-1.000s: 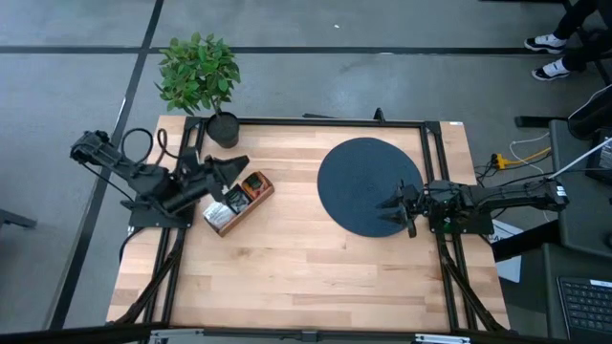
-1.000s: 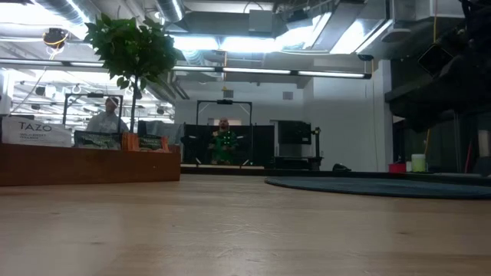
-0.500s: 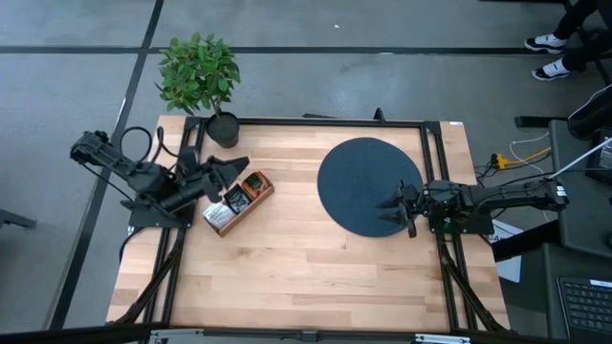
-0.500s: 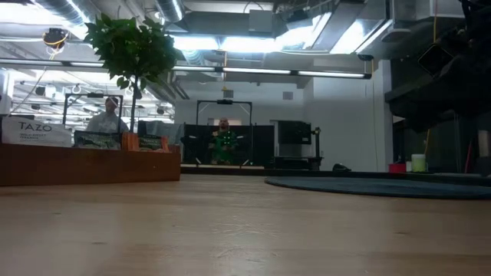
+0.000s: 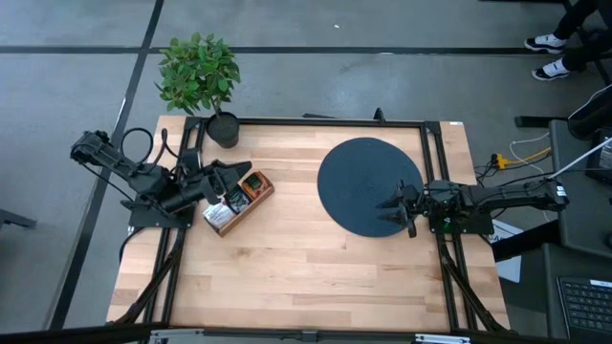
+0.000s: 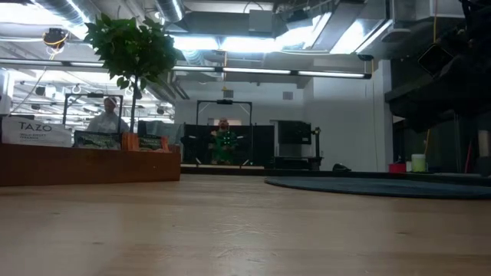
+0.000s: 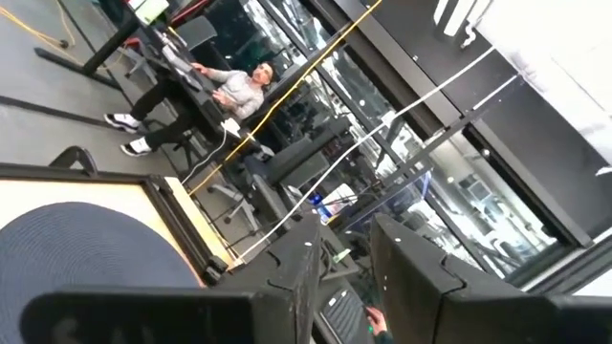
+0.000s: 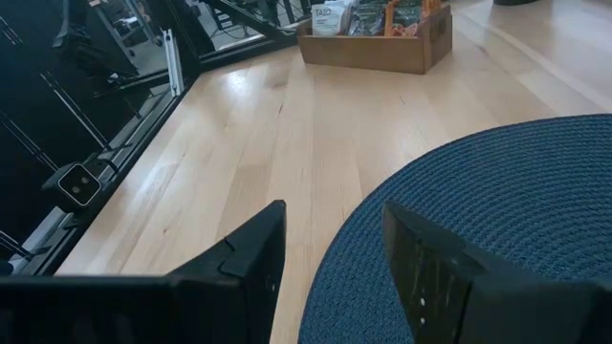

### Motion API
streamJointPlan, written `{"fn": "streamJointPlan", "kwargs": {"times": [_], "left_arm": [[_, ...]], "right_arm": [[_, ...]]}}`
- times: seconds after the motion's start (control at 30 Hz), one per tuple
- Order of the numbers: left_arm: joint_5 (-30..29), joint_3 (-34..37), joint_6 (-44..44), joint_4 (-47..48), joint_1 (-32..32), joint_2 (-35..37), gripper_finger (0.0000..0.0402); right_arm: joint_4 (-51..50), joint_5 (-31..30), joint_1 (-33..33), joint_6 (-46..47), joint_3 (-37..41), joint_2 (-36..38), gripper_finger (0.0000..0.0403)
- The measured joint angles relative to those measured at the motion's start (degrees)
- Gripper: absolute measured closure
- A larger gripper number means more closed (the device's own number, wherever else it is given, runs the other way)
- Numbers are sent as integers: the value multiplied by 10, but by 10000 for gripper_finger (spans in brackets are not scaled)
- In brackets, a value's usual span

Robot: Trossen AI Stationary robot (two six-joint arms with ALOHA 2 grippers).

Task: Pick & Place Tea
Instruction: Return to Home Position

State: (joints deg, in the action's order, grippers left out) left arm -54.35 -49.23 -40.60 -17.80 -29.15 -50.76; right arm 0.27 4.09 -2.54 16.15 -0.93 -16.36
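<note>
The tea sachets (image 5: 237, 195) stand in a brown wooden box (image 5: 216, 223) at the table's left; they also show in the low view (image 6: 115, 141) and the right wrist view (image 8: 375, 16). My left gripper (image 5: 241, 172) hangs above the box's far end, tipped up toward the room, and its fingers (image 7: 296, 277) are open with nothing between them. My right gripper (image 5: 385, 208) rests open at the right rim of the dark round disc (image 5: 359, 177), with nothing in it (image 8: 330, 239).
A potted plant (image 5: 198, 75) stands at the table's far left corner. A black frame (image 5: 435, 172) runs along the table's edges. Bare wood (image 5: 306, 268) lies between the box and the disc and along the near side. A person (image 7: 234, 86) sits beyond the table.
My left gripper has turned a little at the wrist while staying above the box. Nothing else has moved.
</note>
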Motion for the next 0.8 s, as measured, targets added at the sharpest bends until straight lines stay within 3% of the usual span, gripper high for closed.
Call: {"fn": "streamJointPlan", "kwargs": {"times": [0.8], "left_arm": [[2, 0, -2, 1, 0, 0, 306]], "right_arm": [[0, 0, 0, 0, 0, 0, 227]]}}
